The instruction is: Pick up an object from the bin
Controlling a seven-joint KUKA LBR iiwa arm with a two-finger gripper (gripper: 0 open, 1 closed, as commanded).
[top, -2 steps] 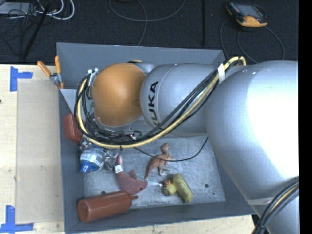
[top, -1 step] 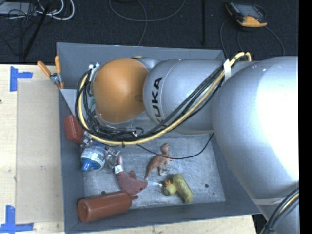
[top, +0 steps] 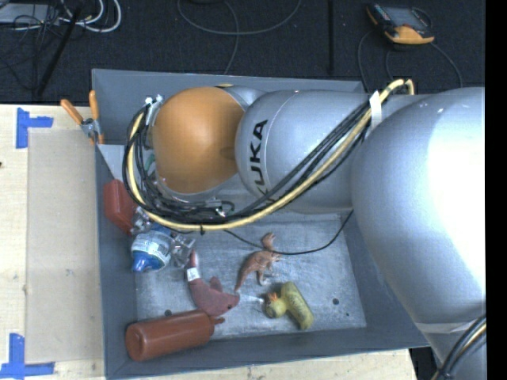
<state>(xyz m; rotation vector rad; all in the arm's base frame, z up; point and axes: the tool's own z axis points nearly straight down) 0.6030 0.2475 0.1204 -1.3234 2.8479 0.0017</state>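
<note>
My gripper pokes out from under the arm's orange cover, low in the left half of the bin. Right beside it on the left lies a small blue and white round thing. Just below it is a maroon curved piece with a white tag at its upper end. A dull red rounded thing leans against the left wall, partly hidden by the cables.
A red-brown bottle-shaped thing lies along the front wall. A small brown dinosaur figure and a yellow-green toy lie on the floor to the right. The arm and its cables cover the bin's back half.
</note>
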